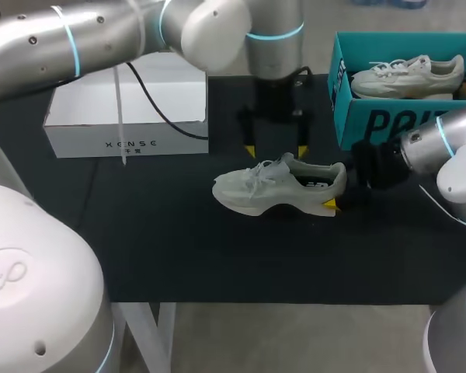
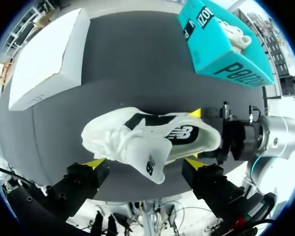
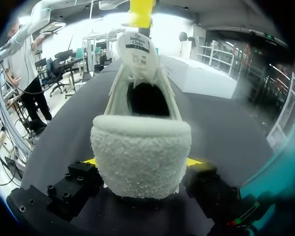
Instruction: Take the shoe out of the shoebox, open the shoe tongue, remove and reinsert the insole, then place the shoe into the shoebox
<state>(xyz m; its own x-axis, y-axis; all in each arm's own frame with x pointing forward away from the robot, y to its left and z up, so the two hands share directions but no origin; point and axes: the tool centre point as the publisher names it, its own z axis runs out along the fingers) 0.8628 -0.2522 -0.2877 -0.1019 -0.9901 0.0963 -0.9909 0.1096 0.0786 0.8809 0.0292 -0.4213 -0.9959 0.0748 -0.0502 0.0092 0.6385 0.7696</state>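
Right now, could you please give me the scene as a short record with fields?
shoe: on its sole on the table, toe toward the left arm's side
tongue: pulled up
left pincer: open, above the tongue
right pincer: shut on the shoe at its heel
teal shoebox: back right, with a second shoe inside
white box: back left

Around the shoe (image 1: 276,189), the table (image 1: 179,249) lies bare on its near side and past its toe, while the right gripper (image 1: 338,194) blocks the heel, the left gripper (image 1: 276,150) hangs just behind, and the white box (image 1: 128,116) and the shoebox (image 1: 373,120) stand farther back.
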